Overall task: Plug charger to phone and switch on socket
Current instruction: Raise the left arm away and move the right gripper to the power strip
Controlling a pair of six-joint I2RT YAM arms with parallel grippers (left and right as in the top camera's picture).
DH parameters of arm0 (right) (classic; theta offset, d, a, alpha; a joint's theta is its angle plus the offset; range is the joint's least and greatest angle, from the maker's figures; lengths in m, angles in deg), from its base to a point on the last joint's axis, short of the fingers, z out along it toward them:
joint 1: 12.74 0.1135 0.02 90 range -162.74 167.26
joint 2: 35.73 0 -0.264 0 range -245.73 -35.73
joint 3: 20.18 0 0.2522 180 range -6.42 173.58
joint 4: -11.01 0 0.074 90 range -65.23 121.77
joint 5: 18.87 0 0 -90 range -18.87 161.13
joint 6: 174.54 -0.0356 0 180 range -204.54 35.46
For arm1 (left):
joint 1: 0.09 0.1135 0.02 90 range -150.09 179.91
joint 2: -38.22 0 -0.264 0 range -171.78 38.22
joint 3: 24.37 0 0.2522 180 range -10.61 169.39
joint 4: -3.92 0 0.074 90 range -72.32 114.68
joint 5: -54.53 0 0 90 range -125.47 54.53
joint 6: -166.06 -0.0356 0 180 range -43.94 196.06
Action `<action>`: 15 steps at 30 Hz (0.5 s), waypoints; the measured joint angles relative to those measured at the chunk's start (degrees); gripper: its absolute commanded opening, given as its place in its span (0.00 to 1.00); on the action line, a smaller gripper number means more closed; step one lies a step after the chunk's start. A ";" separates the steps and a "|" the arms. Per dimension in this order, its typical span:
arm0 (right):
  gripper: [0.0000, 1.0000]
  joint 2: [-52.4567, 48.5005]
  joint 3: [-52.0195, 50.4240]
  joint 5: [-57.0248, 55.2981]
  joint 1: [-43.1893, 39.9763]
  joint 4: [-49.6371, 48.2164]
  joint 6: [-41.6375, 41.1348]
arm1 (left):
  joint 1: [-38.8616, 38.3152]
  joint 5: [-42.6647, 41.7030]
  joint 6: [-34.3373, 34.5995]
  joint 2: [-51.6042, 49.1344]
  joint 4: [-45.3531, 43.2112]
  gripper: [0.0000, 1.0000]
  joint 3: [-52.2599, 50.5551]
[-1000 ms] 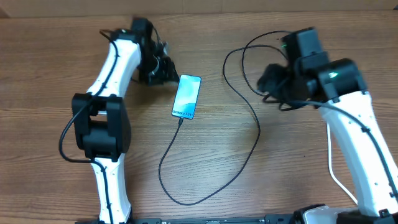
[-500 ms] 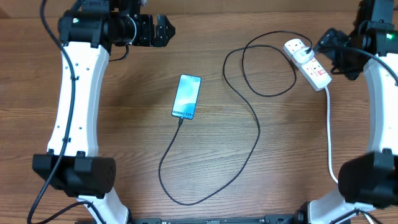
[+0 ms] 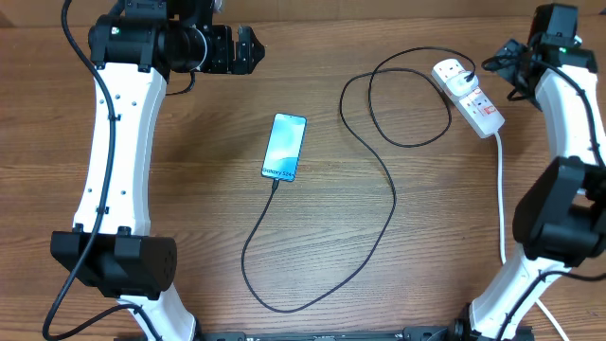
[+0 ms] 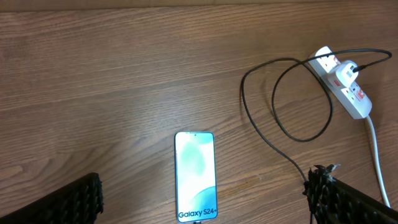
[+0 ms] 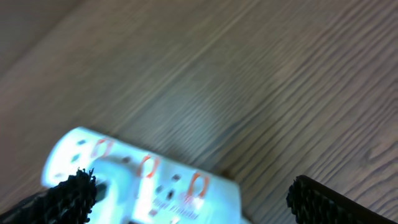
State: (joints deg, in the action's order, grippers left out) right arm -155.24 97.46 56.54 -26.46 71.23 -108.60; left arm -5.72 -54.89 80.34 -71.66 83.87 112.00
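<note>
The right arm has shifted along the right edge of the table (image 3: 426, 256) over the last half second, while the left arm has stayed put. Overhead: the left gripper (image 3: 254, 49) and right gripper (image 3: 502, 64) hang spread and empty. Both are well apart from the phone (image 3: 285, 147), which lies screen-up mid-table. A black cable (image 3: 393, 204) meets its lower edge and loops to the white power strip (image 3: 469, 97). Left wrist: fingers (image 4: 78, 199) stand wide, with the phone lying between them. Right wrist: fingers (image 5: 336, 199) stand wide above the blurred strip.
</note>
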 measured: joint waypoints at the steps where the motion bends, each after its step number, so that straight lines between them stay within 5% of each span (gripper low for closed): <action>1: 1.00 -0.72 0.00 -0.81 -0.15 -0.44 0.04 | 0.00 0.00 0.00 0.00 0.02 1.00 0.00; 15: 1.00 -7.04 0.00 4.57 -1.64 -3.96 5.16 | 0.00 0.02 0.00 0.00 0.02 1.00 0.00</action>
State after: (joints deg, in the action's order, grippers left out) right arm -162.28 97.46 61.10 -28.10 67.27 -103.44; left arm -5.72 -54.87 80.34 -71.66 83.90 112.00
